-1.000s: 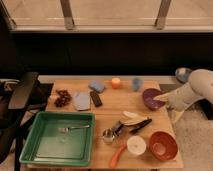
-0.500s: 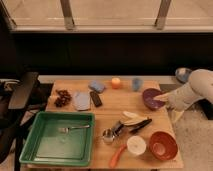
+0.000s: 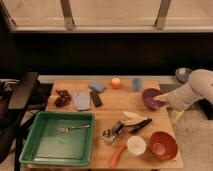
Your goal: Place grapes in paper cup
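Grapes [image 3: 62, 97] unmoved at left; end effector [image 3: 163, 97] (fingers spread) stays beside purple bowl [image 3: 149, 99].

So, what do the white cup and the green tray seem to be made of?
The white cup looks like paper: matte, pale wall. The green tray is probably plastic: smooth, uniform colour. The gripper hovers by the purple bowl, far right.
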Controlling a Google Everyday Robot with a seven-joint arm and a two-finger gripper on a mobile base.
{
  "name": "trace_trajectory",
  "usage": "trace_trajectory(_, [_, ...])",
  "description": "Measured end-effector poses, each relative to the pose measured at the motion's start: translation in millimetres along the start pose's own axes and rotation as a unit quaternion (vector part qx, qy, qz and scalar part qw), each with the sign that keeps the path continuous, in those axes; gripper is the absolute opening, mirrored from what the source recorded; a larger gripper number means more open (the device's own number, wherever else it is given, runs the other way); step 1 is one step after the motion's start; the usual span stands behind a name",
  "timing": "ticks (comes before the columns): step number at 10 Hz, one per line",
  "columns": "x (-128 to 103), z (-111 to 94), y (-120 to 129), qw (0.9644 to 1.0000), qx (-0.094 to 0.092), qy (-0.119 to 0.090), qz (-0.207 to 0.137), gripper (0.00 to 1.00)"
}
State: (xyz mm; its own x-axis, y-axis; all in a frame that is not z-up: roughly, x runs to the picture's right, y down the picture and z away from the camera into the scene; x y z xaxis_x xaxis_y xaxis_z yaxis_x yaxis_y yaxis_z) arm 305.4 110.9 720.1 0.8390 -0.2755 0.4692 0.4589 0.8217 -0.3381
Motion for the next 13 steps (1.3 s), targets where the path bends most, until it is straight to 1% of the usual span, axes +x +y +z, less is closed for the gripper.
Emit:
trace_trajectory(1, [-4,-3,-4,0.9999,0.002,0.001,-0.013,0.8])
trace_trajectory(3, [-30,-1,-24,0.9982,0.007,-0.002,-0.06,0.8])
trace_trajectory(4, [-44,2,-31,0.997,0.008,-0.004,-0.077,0.8])
trace_trajectory(6, [-91,14,-55,0.9913,0.008,-0.01,-0.131,0.8])
trace_trajectory(8, [-133,24,-76,0.9844,0.006,-0.017,-0.175,0.8])
trace_trajectory(9, [-156,29,-86,0.9799,0.005,-0.022,-0.198,0.8])
trace_trajectory(10, [-166,30,-91,0.9782,0.005,-0.027,-0.206,0.8])
trace_trajectory(11, [-161,30,-88,0.9788,0.004,-0.023,-0.204,0.8])
trace_trajectory(13, [-163,30,-90,0.9784,0.004,-0.023,-0.205,0.8])
